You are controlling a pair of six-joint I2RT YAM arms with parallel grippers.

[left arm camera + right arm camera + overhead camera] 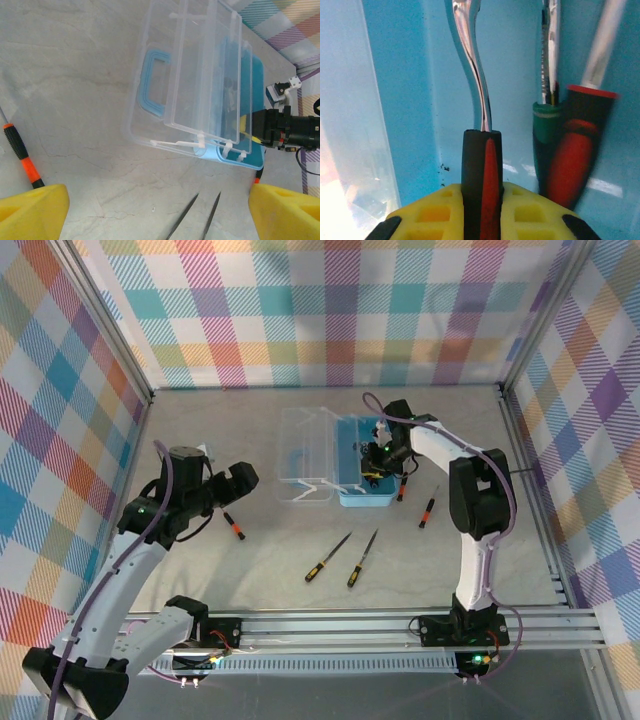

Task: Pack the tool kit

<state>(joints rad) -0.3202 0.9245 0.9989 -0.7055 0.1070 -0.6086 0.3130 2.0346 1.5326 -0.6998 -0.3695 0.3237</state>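
The tool kit case (372,495) lies open mid-table, its clear lid (305,455) folded out to the left of the light-blue base. My right gripper (378,455) reaches into the base. In the right wrist view it (482,205) is shut on a black-and-red handled tool (482,170) with a bent chrome shaft. A red-handled screwdriver (572,160) lies in the base beside it. My left gripper (232,490) hovers open left of the case, its yellow fingers (32,210) wide apart over bare table. A black-orange screwdriver (233,527) lies just below it.
Two yellow-handled screwdrivers (327,558) (362,558) lie in front of the case. A red-handled one (427,507) rests right of it, and another (402,490) lies at the case's front right corner. Checked walls enclose the table; a metal rail (400,625) runs along the near edge.
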